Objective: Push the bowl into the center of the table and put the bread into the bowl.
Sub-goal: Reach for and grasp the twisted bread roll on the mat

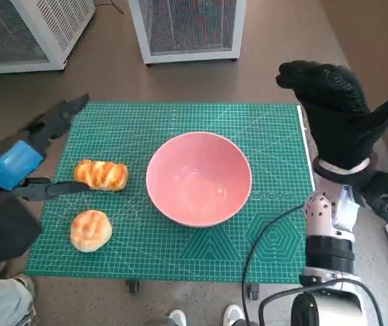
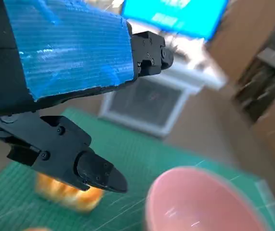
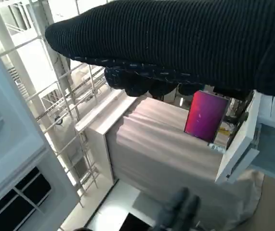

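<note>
While the pink bowl (image 1: pixel 199 178) sits mid-mat, the left hand (image 1: pixel 24 161) hangs spread and empty just left of the long bread (image 1: pixel 101 174); the right hand (image 1: pixel 336 112), also empty, hovers right of the bowl.

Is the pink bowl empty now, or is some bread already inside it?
Empty. The pink bowl shows only its bare inside; the long bread and round bread both lie on the green mat.
</note>
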